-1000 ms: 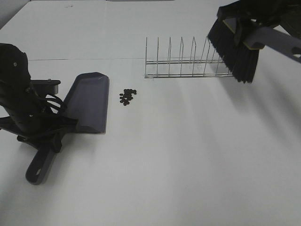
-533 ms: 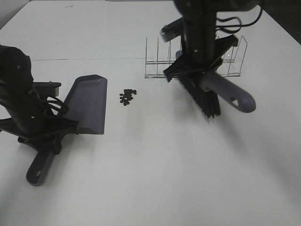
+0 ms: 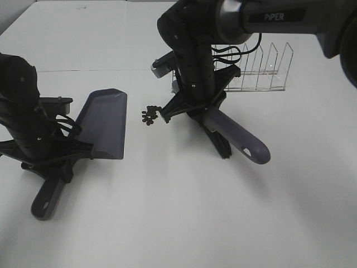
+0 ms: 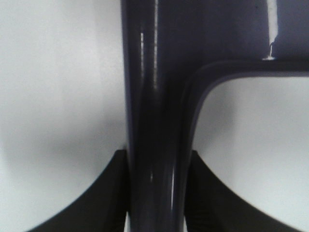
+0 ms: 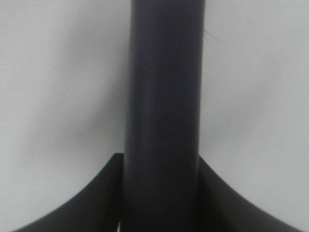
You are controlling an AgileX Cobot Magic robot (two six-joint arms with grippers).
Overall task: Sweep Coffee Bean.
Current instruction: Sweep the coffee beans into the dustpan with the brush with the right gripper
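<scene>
Holding the brush (image 3: 240, 142) low over the table (image 3: 178, 223), I judge that I am at the start of the sweeping stroke itself. My right gripper (image 3: 195, 103) is clamped on the brush handle; in the right wrist view the two dark fingers press on both sides of this handle (image 5: 164, 72), and the gripper (image 5: 159, 162) has no free gap. My left gripper (image 3: 47, 156) is closed tightly on the handle of the dustpan (image 3: 103, 124), and the left wrist view shows the same: the fingers squeeze the glossy handle (image 4: 154, 96) where the gripper (image 4: 157, 159) meets it.

The coffee beans (image 3: 150, 115) lie on the table between the open edge of the dustpan and my right arm, just beside the arm and a little apart from the dustpan. They are tiny dark ovals in one tight cluster, with a few at the border slightly loose.

I cannot tell if the bristles touch the table, because my arm hides most of the brush head. I think the next move calls for a low, slow stroke toward the dustpan, with the dustpan edge kept flat on the table so that no bean rolls under it. Such small beans can scatter easily. The wire rack (image 3: 262, 72) stands behind, well apart from the beans.
</scene>
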